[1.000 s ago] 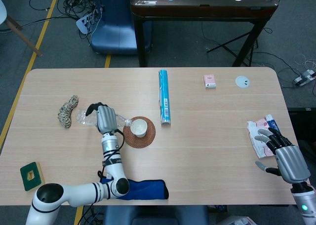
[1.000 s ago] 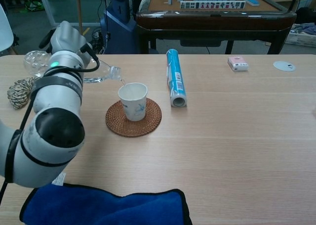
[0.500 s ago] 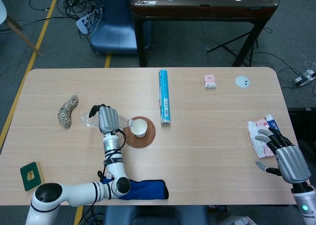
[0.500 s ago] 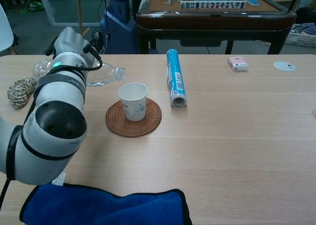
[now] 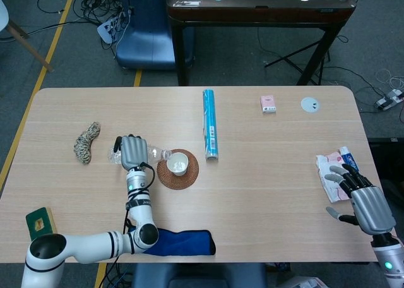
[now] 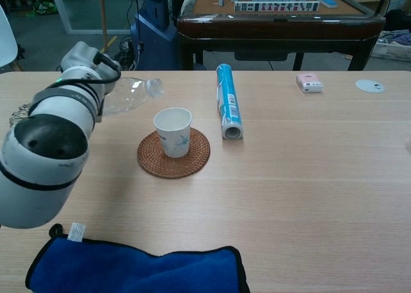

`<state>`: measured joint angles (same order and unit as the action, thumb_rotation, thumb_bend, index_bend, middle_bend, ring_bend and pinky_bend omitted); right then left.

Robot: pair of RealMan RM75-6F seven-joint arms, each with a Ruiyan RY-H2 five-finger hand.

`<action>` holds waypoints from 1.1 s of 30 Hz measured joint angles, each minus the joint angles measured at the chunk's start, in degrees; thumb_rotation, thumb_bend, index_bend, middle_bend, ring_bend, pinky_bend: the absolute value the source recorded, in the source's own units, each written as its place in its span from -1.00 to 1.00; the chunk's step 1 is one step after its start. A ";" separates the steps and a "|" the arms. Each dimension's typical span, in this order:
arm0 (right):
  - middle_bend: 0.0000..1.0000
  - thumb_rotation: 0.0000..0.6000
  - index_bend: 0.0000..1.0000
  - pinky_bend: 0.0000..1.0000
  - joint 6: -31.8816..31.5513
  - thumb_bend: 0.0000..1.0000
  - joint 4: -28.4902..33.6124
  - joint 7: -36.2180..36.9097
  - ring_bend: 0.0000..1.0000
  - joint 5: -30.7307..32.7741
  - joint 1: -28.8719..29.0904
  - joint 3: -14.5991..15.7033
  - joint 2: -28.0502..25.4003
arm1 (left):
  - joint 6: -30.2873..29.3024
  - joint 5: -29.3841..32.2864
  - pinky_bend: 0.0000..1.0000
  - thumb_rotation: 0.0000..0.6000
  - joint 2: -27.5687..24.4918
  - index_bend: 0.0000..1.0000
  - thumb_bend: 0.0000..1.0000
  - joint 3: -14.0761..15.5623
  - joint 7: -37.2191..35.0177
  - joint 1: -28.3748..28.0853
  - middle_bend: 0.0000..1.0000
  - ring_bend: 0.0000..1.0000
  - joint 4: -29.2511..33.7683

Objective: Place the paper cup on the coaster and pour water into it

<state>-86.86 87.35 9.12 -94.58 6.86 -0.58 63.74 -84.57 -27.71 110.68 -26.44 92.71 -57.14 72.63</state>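
While the paper cup (image 6: 173, 131) stands upright at the centre of the woven coaster (image 6: 192, 161), treat placement as done and pouring as just finished. Left hand (image 6: 83, 58): fingers wrapped round the body of the clear plastic water bottle (image 6: 128, 92), held above the desk (image 5: 271, 193) nearly level, neck toward the cup but short of its rim.

To pour well:
- Bring the neck over the cup mouth before tipping; no stream visible at present.
- Tip slowly and avoid touching the rim, since a light paper cup probably tips or slides easily.
- Check the water level from the head view; cannot be judged from these views.
- Grip lightly; thin plastic likely buckles and spurts under pressure.

Right hand (image 5: 363, 199): fingers spread, holding nothing, at the far right edge beside a crumpled packet (image 5: 328, 168), well apart from the work.

Surroundings: blue cardboard tube (image 6: 227, 100) lying just right of the coaster, the nearest obstacle to any sideways swing. Rope bundle (image 5: 85, 143) left of the bottle. Blue cloth (image 6: 141, 270) at the near edge, handy for spills. Pink box (image 5: 268, 103) and white disc (image 5: 310, 105) far back, out of the way.
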 measured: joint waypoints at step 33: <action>-0.59 1.00 -0.40 -0.37 2.40 -0.97 -0.06 -0.82 -0.78 0.27 0.88 0.60 0.31 | 7.06 1.46 0.07 1.00 -15.90 0.36 -0.74 -1.49 -41.33 15.39 0.50 -0.01 21.00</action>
<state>-84.46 87.29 8.30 -94.30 7.75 0.02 64.05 -77.51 -26.25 94.77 -27.92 51.38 -41.75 93.63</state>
